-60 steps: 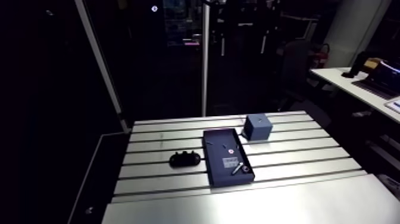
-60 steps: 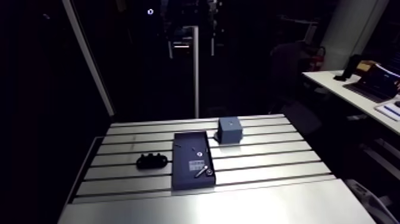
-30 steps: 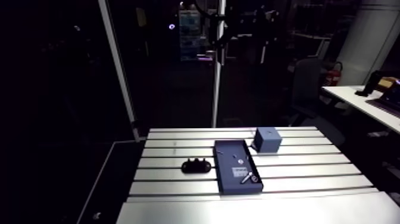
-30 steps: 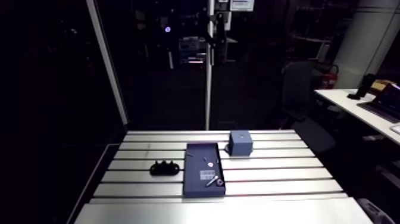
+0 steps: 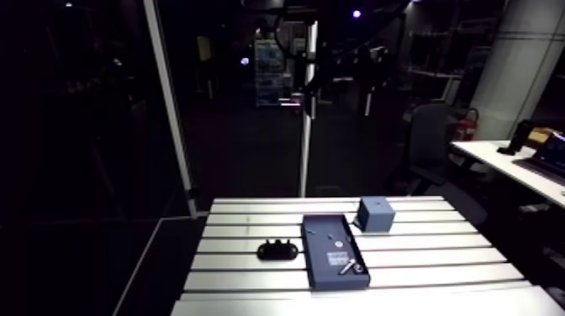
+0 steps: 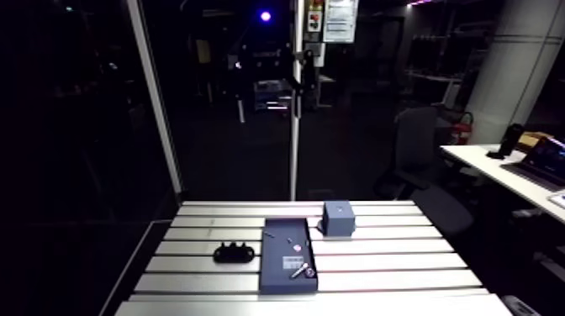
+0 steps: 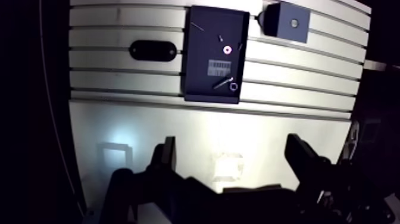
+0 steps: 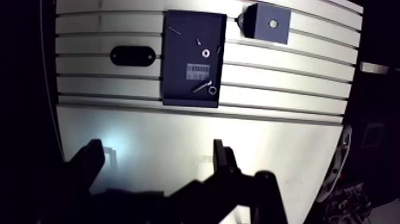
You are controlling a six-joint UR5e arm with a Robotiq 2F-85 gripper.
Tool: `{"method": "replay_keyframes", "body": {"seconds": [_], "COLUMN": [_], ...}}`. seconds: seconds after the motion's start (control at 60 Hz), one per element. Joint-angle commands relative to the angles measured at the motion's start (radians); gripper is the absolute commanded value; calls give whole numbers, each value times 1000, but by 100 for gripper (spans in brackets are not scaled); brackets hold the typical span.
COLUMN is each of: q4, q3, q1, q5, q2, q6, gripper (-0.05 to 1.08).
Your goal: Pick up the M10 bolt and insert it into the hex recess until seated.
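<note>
Gripper [image 7: 233, 159] is spread wide with nothing between its fingers [image 7: 167, 156]. It hangs high over the plain near strip of the tabletop [image 5: 420, 252], well back from the parts. Looks like a survey/approach pose, since the whole layout is in the wrist view ahead of the fingers.

The M10 bolt [image 7: 224, 82] lies flat and diagonal in the dark tray [image 7: 199, 65], at the near right corner, untouched. Lying flat leaves the shank free for a side pinch. A small ring [image 7: 233, 86] sits just beside its head and could get caught in the grasp.

The blue block [image 7: 280, 16] stands just off the tray's far right corner. The pale hole in its top [image 7: 293, 22] is probably the hex recess, though it's too small to confirm the shape. It faces up, so insertion should be straight down. The short hop from the tray is likely why the block is parked there.

The black oval fixture [image 7: 152, 50] is left of the tray, apart from it. No role in this task that I can see.

Count:
- 1 tray
- 1 block
- 1 oval fixture
- 1 bolt
- 1 ring
- 1 small round piece with a pale centre [image 7: 226, 50]
- 1 barcode label [image 7: 215, 67]
- a few thin slivers at the tray's far end, too small to identify
</note>
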Motion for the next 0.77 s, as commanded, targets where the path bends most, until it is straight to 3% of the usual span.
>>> {"method": "replay_keyframes", "body": {"seconds": [0.017, 0.167, 0.767], "q4": [-13, -13, -12], "q3": [20, 22, 24], "q1": [-2, -5, -10], "q5": [1, 7, 2], "q2": [-22, -24, -20], "q6": [-8, -8, -8], "gripper": [1, 1, 1]}}
